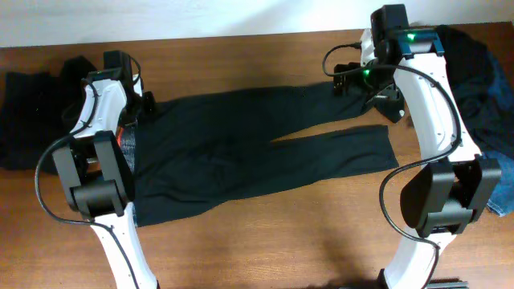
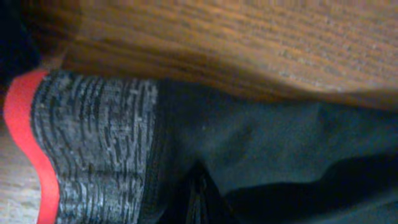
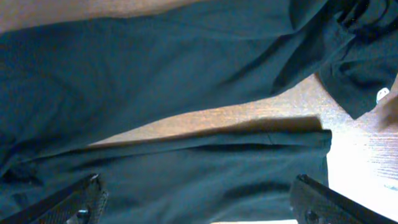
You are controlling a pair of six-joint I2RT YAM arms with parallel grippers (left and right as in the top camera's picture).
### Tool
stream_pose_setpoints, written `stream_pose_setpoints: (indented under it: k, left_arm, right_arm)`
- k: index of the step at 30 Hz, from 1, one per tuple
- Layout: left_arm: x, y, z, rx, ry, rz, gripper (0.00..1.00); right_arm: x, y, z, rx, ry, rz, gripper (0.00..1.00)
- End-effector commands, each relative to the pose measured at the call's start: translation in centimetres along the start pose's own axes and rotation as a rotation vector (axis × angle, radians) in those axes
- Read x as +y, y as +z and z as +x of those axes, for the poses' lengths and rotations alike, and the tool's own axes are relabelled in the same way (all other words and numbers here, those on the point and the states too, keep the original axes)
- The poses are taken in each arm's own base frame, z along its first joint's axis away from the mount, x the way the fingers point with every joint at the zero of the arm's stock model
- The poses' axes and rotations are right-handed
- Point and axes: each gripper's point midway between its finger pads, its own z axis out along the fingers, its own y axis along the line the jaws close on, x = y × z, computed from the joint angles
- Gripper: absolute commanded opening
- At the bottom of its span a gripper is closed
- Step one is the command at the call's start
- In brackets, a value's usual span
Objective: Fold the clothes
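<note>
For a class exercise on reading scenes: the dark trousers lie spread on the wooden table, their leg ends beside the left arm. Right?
No. The dark trousers lie spread on the wooden table, but their leg ends are beside the right arm; the overhead view shows it.

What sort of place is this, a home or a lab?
Likely a robot test bench rather than a home laundry: two white arms stand at a wooden table, dark trousers lie spread flat between them, and more clothes are heaped at both ends.
</note>
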Motion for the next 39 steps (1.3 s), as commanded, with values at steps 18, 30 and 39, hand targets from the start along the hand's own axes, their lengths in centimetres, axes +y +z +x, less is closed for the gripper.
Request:
stream_pose_setpoints:
  k: [18,30,39]
  left_arm:
    - [0.6,6.7,-3.8,-0.148,-0.003,-0.030,0.04]
    - [0.5,1.4,-7.8,-0.215,0.038,-0.059,0.08]
    - [1.7,-5.1,-7.4,-0.134,0.015,-0.074,0.56]
  right_arm:
    - [0.3,-1.0,0.0,-0.011,-0.017,0.002,0.99]
    - [0.3,-1.0,0.1,-0.009,-0.016,-0.001,0.99]
    - [0.3,-1.0,0.1,-0.008,-0.016,-0.001,0.99]
